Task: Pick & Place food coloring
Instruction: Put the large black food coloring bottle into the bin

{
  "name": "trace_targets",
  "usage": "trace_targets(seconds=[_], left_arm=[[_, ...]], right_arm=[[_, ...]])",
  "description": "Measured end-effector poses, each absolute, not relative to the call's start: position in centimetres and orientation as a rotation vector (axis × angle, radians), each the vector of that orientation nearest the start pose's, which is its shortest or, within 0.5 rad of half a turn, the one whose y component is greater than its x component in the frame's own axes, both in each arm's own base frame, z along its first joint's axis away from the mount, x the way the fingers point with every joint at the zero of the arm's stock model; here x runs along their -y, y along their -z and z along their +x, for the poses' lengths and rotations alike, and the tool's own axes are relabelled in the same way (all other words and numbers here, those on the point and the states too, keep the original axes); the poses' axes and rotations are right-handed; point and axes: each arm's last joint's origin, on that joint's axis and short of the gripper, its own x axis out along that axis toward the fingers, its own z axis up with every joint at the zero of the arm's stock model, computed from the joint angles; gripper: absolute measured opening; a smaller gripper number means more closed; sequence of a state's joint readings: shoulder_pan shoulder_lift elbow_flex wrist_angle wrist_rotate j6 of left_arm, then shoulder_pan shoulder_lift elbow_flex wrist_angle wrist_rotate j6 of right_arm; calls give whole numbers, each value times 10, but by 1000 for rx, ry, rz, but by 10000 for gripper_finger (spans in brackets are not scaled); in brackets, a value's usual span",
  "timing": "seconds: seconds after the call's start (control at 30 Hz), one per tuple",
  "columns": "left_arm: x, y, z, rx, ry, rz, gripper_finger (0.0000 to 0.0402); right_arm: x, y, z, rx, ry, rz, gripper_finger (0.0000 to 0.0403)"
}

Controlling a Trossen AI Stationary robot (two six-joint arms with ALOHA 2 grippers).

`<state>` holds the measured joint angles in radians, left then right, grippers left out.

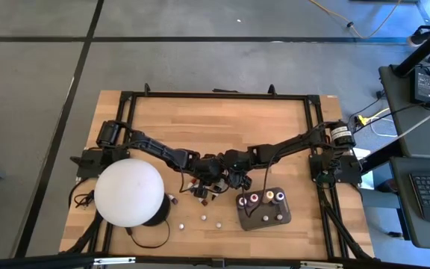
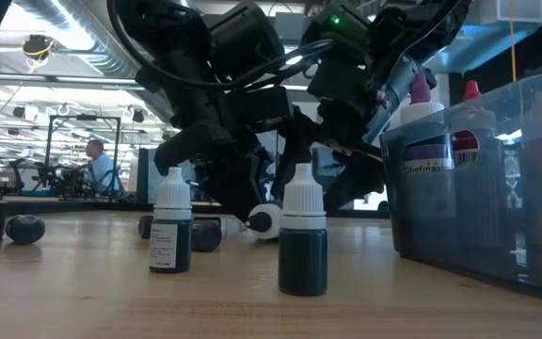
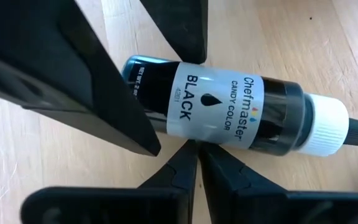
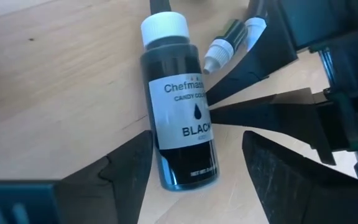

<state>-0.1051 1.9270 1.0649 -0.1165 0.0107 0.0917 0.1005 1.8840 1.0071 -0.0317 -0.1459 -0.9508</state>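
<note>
A black food coloring bottle (image 3: 229, 106) with a white cap (image 4: 163, 28) lies on its side on the wooden table, between the two arms at mid-table (image 1: 213, 183). My left gripper (image 3: 197, 149) is shut, its tips at the bottle's labelled side. My right gripper (image 4: 197, 140) is open, with one finger on each side of the bottle's base end (image 4: 185, 171); I cannot tell whether they touch it. Other food coloring bottles stand in the dark tray (image 1: 263, 213), and three stand upright on the table (image 2: 172, 231) (image 2: 302, 240). My left gripper touches the middle of the bottle's long side, at the label's edge (image 3: 197, 135), with the tips of its shut fingers. The fingers slant down from the table's left and point across the bottle. The bottle lies flat on the table.
A big white dome (image 1: 129, 193) stands at the table's near left. A small green bottle with a white tip (image 4: 229, 43) lies close beyond the black one. A few tiny bottles (image 1: 204, 219) dot the near edge.
</note>
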Motion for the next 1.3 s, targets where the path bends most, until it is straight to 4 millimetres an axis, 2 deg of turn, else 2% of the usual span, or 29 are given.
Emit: trace_targets(seconds=[0.2, 0.5, 0.87, 1.1, 1.3], left_arm=[[39, -124, 369, -972, 138, 140, 22], [39, -124, 369, -972, 132, 143, 20], [41, -124, 370, -957, 121, 114, 26], [43, -127, 375, -910, 116, 105, 23], [44, -129, 377, -875, 115, 90, 26]], right_arm=[[-41, -127, 361, -722, -667, -845, 228], [-42, -126, 361, -726, -677, -831, 228], [-42, -125, 360, -774, -633, -708, 226], [-44, -119, 355, -832, -666, -598, 226], [-45, -117, 353, -837, -698, -575, 225]])
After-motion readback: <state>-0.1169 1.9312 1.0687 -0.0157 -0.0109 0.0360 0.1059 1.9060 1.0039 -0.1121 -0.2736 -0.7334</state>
